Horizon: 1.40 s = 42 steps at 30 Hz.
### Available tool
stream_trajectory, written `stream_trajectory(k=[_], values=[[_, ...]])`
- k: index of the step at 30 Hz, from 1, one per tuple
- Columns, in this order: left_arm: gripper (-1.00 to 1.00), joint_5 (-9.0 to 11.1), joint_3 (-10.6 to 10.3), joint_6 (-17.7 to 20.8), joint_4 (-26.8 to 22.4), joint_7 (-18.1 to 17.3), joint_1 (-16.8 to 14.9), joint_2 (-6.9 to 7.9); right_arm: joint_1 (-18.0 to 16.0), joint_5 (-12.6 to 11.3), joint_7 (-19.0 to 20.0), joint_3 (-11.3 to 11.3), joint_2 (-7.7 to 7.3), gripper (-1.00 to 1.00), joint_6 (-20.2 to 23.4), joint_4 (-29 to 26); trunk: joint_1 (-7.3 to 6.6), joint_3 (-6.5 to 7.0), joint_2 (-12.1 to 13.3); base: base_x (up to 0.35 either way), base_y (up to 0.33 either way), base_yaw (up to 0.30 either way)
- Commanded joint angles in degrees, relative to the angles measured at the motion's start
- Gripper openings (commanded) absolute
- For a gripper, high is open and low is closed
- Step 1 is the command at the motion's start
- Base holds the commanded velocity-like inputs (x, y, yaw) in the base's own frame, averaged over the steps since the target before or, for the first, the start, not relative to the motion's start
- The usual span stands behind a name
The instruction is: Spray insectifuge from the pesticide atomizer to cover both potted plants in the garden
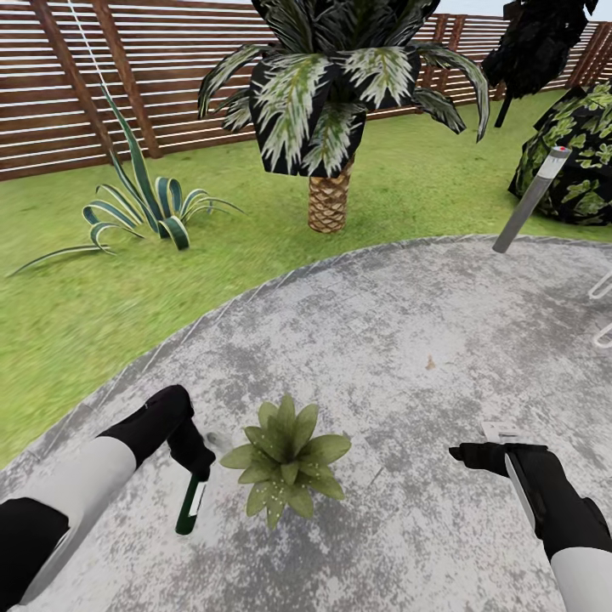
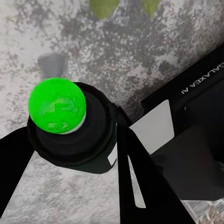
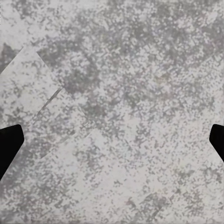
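Note:
A potted plant point(image 1: 285, 459), a low rosette of broad pointed green leaves, sits on the grey mottled patio point(image 1: 399, 340) of the garden, just in front of me. My left gripper point(image 1: 200, 467) is shut on the pesticide atomizer point(image 1: 189, 508), a slim dark green bottle with a white label, hanging down just left of the plant. In the left wrist view the atomizer point(image 2: 70, 135) shows a bright green tip between the dark fingers point(image 2: 135, 182), with leaf tips point(image 2: 103, 7) beyond. My right gripper point(image 1: 466, 453) is open and empty over bare paving right of the plant, its fingertips point(image 3: 9, 144) wide apart.
Green lawn point(image 1: 76, 306) borders the patio. A striped agave point(image 1: 140, 208) stands at the back left, a scaly-trunked palm point(image 1: 330, 200) at the back centre. A brown slatted fence point(image 1: 170, 76) closes the rear. A leaning grey post point(image 1: 529, 204) and a dark shrub point(image 1: 578, 161) are at right.

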Motion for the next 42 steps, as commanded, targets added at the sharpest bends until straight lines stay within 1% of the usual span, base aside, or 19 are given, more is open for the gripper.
stream_trajectory(k=[1, 2, 5, 10, 16, 18, 21, 26, 30, 32, 36, 42], values=[[-1.0, -0.5, -0.2, 0.4, -0.1, -0.6, -0.8, 0.1, 0.0, 0.6, 0.5, -0.1, 0.03, 1.0, 0.2, -0.1, 0.0, -0.05, 0.0, 0.0, 0.0, 0.0], [-1.0, -0.5, -0.2, 0.4, -0.1, -0.6, -1.4, 0.18, 0.0, 0.6, 0.5, -0.1, 0.02, 1.0, 0.2, -0.1, 0.0, -0.05, 0.0, 0.0, 0.0, 0.0], [-1.0, -0.5, -0.2, 0.4, -0.1, -0.6, -1.9, 0.31, 0.0, 0.6, 0.5, -0.1, 0.03, 1.0, 0.2, -0.1, 0.0, -0.05, 0.0, 0.0, 0.0, 0.0], [-1.0, -0.5, -0.3, 0.4, -0.1, -0.5, -1.4, 0.28, 0.0, 0.6, 0.5, -0.1, 0.01, 1.0, 0.2, -0.1, 0.0, -0.05, 0.0, 0.0, 0.0, 0.0], [-1.0, -0.5, -0.3, 0.3, -0.1, -0.5, 3.9, 0.31, 0.0, 0.6, 0.5, -0.1, 0.03, 1.0, 0.2, -0.1, 0.0, -0.05, 0.0, 0.0, 0.0, 0.0], [-1.0, -0.5, -0.3, 0.3, -0.1, -0.5, 5.2, 0.28, 0.0, 0.6, 0.5, 0.0, 0.01, 1.0, 0.2, -0.1, 0.0, -0.05, 0.0, 0.0, 0.0, 0.0], [-1.0, -0.5, -0.2, 0.3, -0.1, -0.6, 5.9, 0.29, 0.0, 0.6, 0.5, 0.0, 0.01, 1.0, 0.2, -0.1, 0.0, -0.05, 0.0, 0.0, 0.0, 0.0], [-1.0, -0.5, 0.2, 0.3, -0.2, -0.7, 6.0, 0.21, 0.0, 0.6, 0.5, 0.0, 0.02, 1.0, 0.2, -0.1, 0.0, -0.05, 0.0, 0.0, 0.0, 0.0], [-1.0, -0.5, 0.3, 0.3, -0.2, -0.8, 5.4, 0.18, 0.0, 0.6, 0.5, 0.0, 0.01, 1.0, 0.2, -0.1, 0.0, -0.05, 0.0, 0.0, 0.0, 0.0], [-1.0, -0.5, 0.2, 0.4, -0.2, -1.0, 3.4, 0.1, 0.0, 0.6, 0.5, 0.0, 0.01, 1.0, 0.2, -0.1, 0.0, -0.09, 0.0, 0.0, 0.0, 0.073], [-1.0, -0.5, 0.2, 0.4, -0.2, -1.0, 0.7, 0.01, 0.0, 0.6, 0.5, 0.0, 0.02, 1.0, 0.2, -0.1, 0.0, -0.26, 0.0, 0.0, 0.0, 0.185], [-1.0, -0.5, 0.2, 0.4, -0.2, -1.0, -0.3, -0.08, 0.0, 0.6, 0.5, 0.0, 0.02, 1.0, 0.2, -0.1, 0.0, -0.44, 0.0, 0.0, 0.0, 0.123]])
